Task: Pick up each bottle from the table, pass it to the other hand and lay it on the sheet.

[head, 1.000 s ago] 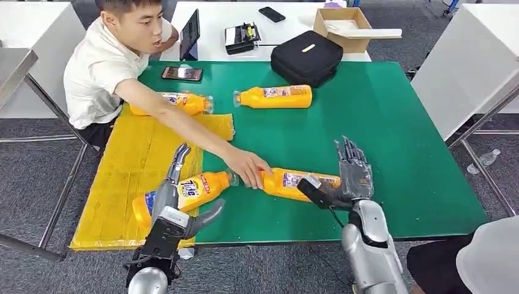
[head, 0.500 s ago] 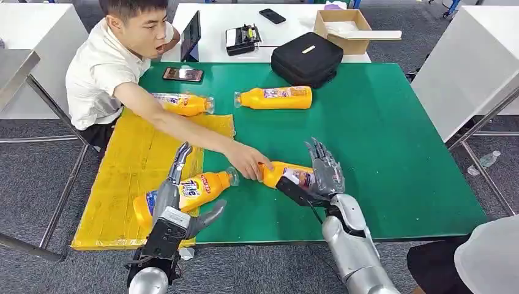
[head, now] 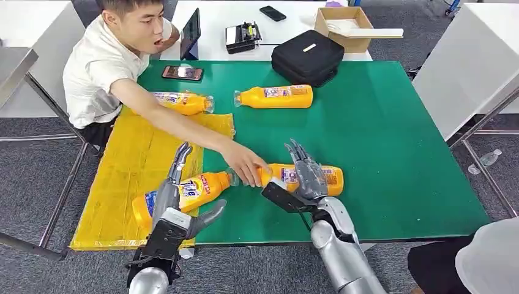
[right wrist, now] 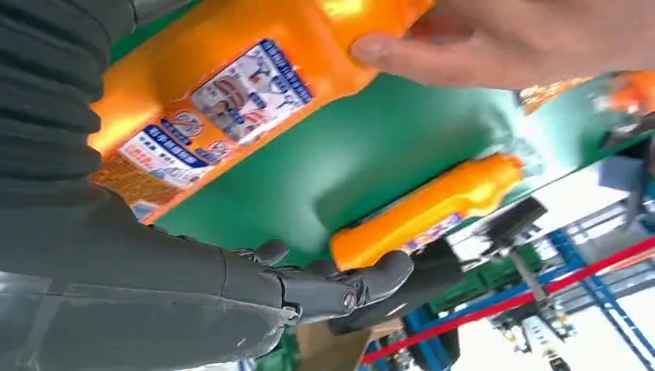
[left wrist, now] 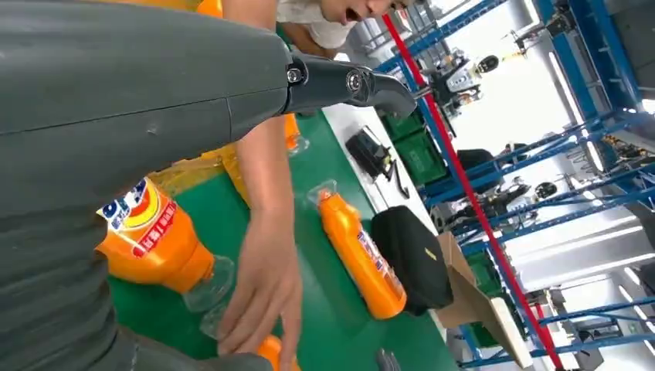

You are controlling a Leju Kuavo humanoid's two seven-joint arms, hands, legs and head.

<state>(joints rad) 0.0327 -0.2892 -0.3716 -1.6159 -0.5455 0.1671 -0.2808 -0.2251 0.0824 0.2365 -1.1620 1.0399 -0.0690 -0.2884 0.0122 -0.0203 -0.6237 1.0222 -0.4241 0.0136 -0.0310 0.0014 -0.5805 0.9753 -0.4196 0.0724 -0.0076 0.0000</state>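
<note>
So over that last second my right hand (head: 306,174) swept in from the right end of the near detergent bottle (head: 330,177) and came to hover spread over its label, fingers apart and the thumb low on my side, nothing closed on it. From the right wrist view the fingers looked splayed wide beside the label. That bottle lay on its side on the green table (head: 398,141), and the person's hand (head: 245,165) held its cap end, steadying it. I judged the grasp was next: fingers needed to wrap the body before any lift. My left hand (head: 177,202) stayed draped over the Tide bottle (head: 196,187) lying partly on the yellow sheet (head: 122,177), with the fingers pointing out past its far side and the thumb out to the side; whether it gripped, I couldn't tell. Two more bottles waited at the far side, one (head: 275,96) on the green and one (head: 180,103) at the sheet's far edge.
</note>
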